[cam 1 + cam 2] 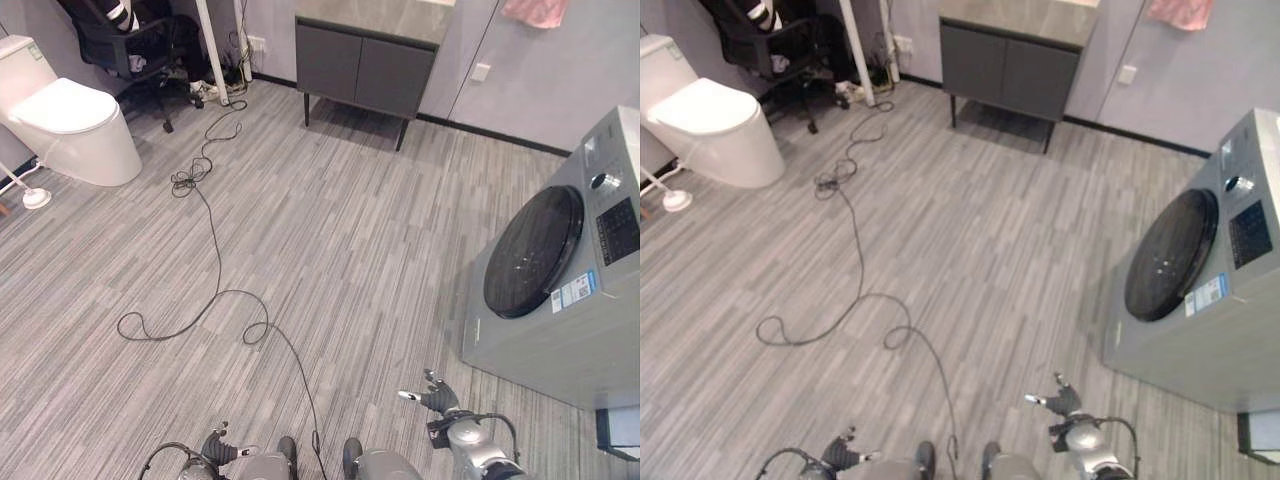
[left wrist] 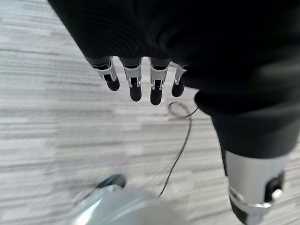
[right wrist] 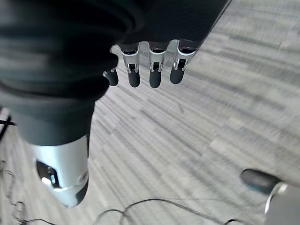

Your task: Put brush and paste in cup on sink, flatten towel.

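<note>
- From the head views we log a sink cabinet (image 1: 367, 52) by the far wall, a pink towel (image 1: 537, 10) hanging beside it, a toilet (image 1: 65, 115) and a washing machine (image 1: 560, 270).
- From the wrist views we log the left hand (image 2: 140, 82) and right hand (image 3: 150, 65) with straight fingers, empty, above the floor (image 1: 330, 250).

One toilet (image 1: 68, 120), one cabinet (image 1: 363, 62) (grey), one washing machine (image 1: 560, 270), one towel (image 1: 536, 10).

You've got a grey striped plank floor (image 1: 350, 240). White toilet (image 1: 65, 120) at its far-left corner, toilet brush (image 1: 30, 193) just beside it near the left edge. Black office chair (image 1: 130, 45) along the far edge, a person's striped sleeve on it. White pole (image 1: 212, 50) next to the chair. Grey two-door cabinet (image 1: 362, 65) against the far wall. Silver washing machine (image 1: 560, 270) with dark round door at the right edge.
</note>
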### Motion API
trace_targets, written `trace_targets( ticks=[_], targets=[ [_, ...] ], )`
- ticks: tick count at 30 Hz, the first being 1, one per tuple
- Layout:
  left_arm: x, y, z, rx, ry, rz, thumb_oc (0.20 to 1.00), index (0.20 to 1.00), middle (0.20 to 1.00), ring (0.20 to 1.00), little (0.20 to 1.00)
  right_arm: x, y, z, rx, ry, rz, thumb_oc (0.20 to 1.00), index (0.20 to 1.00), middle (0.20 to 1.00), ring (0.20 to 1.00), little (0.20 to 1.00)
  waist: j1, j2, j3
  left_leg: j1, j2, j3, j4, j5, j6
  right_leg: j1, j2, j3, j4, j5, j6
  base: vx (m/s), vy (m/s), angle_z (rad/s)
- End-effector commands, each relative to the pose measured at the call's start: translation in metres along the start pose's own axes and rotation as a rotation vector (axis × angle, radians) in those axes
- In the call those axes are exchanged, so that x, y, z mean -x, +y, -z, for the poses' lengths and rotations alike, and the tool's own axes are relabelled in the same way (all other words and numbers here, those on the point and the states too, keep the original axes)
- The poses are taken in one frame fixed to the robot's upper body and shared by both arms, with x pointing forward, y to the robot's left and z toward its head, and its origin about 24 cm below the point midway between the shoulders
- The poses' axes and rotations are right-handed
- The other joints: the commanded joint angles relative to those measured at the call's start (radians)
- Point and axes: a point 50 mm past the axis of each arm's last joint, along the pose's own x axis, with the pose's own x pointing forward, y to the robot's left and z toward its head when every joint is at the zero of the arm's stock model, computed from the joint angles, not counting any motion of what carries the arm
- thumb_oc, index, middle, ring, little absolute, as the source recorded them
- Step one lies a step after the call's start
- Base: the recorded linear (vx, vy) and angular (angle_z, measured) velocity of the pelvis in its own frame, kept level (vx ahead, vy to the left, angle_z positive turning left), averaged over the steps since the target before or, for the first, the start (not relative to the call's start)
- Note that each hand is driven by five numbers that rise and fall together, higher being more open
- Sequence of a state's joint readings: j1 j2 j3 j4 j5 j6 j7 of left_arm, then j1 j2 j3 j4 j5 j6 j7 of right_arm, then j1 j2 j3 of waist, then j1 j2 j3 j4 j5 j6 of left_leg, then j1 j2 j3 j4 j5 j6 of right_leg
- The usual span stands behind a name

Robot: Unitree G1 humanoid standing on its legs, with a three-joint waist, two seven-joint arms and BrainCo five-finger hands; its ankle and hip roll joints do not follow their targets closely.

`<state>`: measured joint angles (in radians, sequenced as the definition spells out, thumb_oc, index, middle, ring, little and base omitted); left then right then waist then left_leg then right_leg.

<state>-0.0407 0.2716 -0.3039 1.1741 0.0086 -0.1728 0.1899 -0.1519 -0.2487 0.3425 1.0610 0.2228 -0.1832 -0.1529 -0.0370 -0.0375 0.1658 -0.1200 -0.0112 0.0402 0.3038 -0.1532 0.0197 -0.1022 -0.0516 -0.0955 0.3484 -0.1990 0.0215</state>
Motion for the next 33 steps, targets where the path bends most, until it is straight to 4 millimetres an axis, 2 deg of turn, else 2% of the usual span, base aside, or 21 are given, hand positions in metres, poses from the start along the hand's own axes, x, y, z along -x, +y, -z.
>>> trace_targets(
  ticks=[1, 8, 16, 18, 20, 24, 29, 32, 33],
  targets=[
    [0.003, 0.011, 0.000, 0.034, -0.052, -0.087, 1.000, 1.000, 1.000, 1.000, 1.000, 0.002, -0.002, -0.009, -0.037, -0.076, 0.027, 1.000, 1.000, 1.000, 1.000, 1.000, 0.015, -0.009, -0.041, -0.020, 0.009, 0.024, 0.150, -0.090, -0.012, -0.019, -0.043, 0.043, 0.055, 0.008, 0.053, 0.03, -0.001, 0.01],
    [0.004, 0.017, -0.003, 0.118, -0.086, -0.156, 1.000, 1.000, 1.000, 1.000, 1.000, 0.004, -0.002, -0.012, -0.073, -0.107, 0.049, 1.000, 1.000, 1.000, 1.000, 1.000, 0.029, -0.026, -0.048, 0.031, 0.015, 0.022, 0.156, -0.101, -0.016, 0.047, -0.030, 0.038, 0.031, -0.002, 0.043, 0.03, -0.010, -0.01],
    [0.005, 0.021, -0.002, 0.121, -0.085, -0.175, 1.000, 1.000, 1.000, 1.000, 1.000, 0.005, -0.011, -0.009, -0.011, -0.111, 0.090, 1.000, 1.000, 1.000, 1.000, 1.000, 0.025, -0.031, -0.022, -0.001, 0.023, 0.019, 0.195, -0.106, -0.019, 0.020, -0.021, 0.039, 0.050, -0.002, 0.033, -0.04, -0.016, 0.00],
    [0.007, 0.019, 0.007, 0.126, -0.053, -0.175, 1.000, 1.000, 1.000, 1.000, 1.000, 0.010, -0.020, 0.016, -0.030, -0.014, 0.142, 1.000, 1.000, 1.000, 1.000, 1.000, 0.023, -0.032, -0.020, -0.015, 0.023, 0.018, 0.186, -0.099, -0.020, 0.009, -0.021, 0.035, 0.035, 0.008, 0.034, 0.00, 0.000, 0.00],
    [0.008, 0.016, 0.013, 0.112, -0.030, -0.159, 1.000, 1.000, 1.000, 1.000, 1.000, 0.013, -0.023, 0.028, 0.030, 0.037, 0.142, 1.000, 1.000, 1.000, 1.000, 1.000, 0.024, -0.033, -0.031, -0.026, 0.020, 0.014, 0.178, -0.094, -0.023, 0.011, -0.024, 0.036, 0.004, 0.022, 0.040, 0.01, 0.016, 0.00],
    [0.009, 0.013, 0.014, 0.072, -0.034, -0.139, 1.000, 1.000, 1.000, 1.000, 1.000, 0.015, -0.027, 0.037, -0.003, 0.079, 0.172, 1.000, 1.000, 1.000, 1.000, 1.000, 0.025, -0.030, -0.040, -0.033, 0.013, 0.011, 0.164, -0.088, -0.022, 0.021, -0.030, 0.036, -0.051, 0.044, 0.051, 0.02, 0.028, 0.01],
    [0.008, 0.011, 0.010, 0.051, -0.054, -0.131, 1.000, 1.000, 1.000, 1.000, 1.000, 0.011, -0.026, 0.032, 0.001, 0.072, 0.165, 1.000, 1.000, 1.000, 1.000, 1.000, 0.030, -0.019, -0.041, -0.044, -0.003, 0.013, 0.158, -0.089, -0.017, 0.029, -0.048, 0.049, -0.086, 0.068, 0.065, 0.03, 0.108, 0.01],
    [0.007, 0.011, 0.005, -0.021, -0.089, -0.115, 1.000, 1.000, 1.000, 1.000, 1.000, 0.009, -0.026, 0.027, 0.061, 0.054, 0.147, 1.000, 1.000, 1.000, 1.000, 1.000, 0.034, -0.013, -0.037, -0.045, -0.012, 0.020, 0.153, -0.092, -0.009, 0.026, -0.060, 0.060, -0.088, 0.075, 0.075, 0.04, 0.151, 0.03],
    [0.007, 0.012, 0.003, -0.083, -0.110, -0.096, 1.000, 1.000, 1.000, 1.000, 1.000, 0.007, -0.026, 0.021, 0.117, 0.030, 0.132, 1.000, 1.000, 1.000, 1.000, 1.000, 0.038, -0.010, -0.036, -0.040, -0.026, 0.026, 0.135, -0.091, 0.004, 0.016, -0.076, 0.073, -0.072, 0.084, 0.089, 0.07, 0.180, 0.05]
  ],
)
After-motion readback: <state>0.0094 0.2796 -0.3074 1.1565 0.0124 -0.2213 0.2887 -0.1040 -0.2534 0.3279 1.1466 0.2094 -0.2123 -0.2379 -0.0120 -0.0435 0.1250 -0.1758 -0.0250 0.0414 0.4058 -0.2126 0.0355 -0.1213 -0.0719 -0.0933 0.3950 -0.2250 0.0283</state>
